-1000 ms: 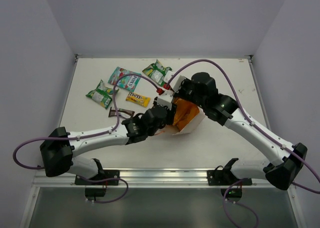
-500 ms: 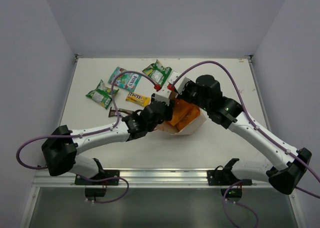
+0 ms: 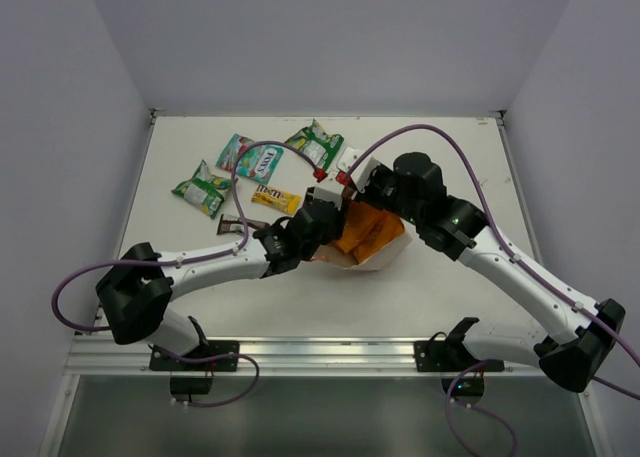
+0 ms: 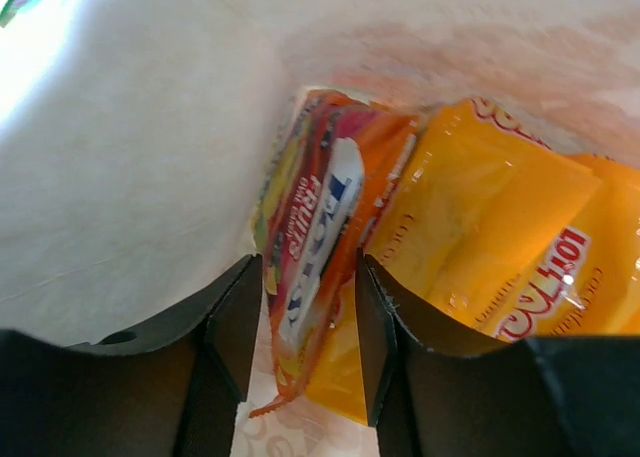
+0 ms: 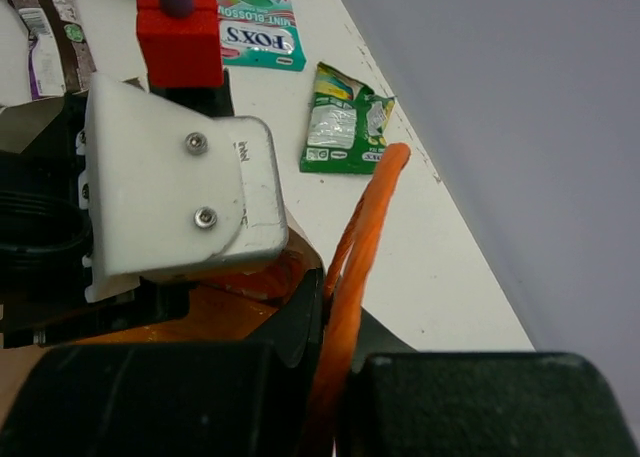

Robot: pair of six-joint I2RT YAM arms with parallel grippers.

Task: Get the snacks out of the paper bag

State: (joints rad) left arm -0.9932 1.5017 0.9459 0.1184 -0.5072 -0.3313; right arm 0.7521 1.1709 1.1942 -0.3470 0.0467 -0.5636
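Observation:
The paper bag [image 3: 388, 251] lies on its side mid-table, its mouth facing left. My left gripper [image 3: 335, 221] is inside the mouth. In the left wrist view its jaws [image 4: 306, 307] stand open on either side of an orange-yellow candy pouch [image 4: 315, 212], with a gap to each finger. Two orange bags [image 4: 480, 217] lie beside the pouch against the bag's wall [image 4: 130, 167]. My right gripper [image 3: 374, 193] is shut on the bag's red-orange string handle [image 5: 372, 212] and holds the mouth up.
Left of the bag lie a green-white pouch [image 3: 203, 190], a teal pouch [image 3: 250, 159], another green-white pouch [image 3: 314, 144], a yellow bar [image 3: 275, 199] and a dark brown bar [image 3: 232, 224]. The left wrist's white housing [image 5: 175, 187] is close in front of the right gripper.
My left gripper has moved down, deeper into the bag's mouth. The right gripper has shifted slightly right, still holding the handle.

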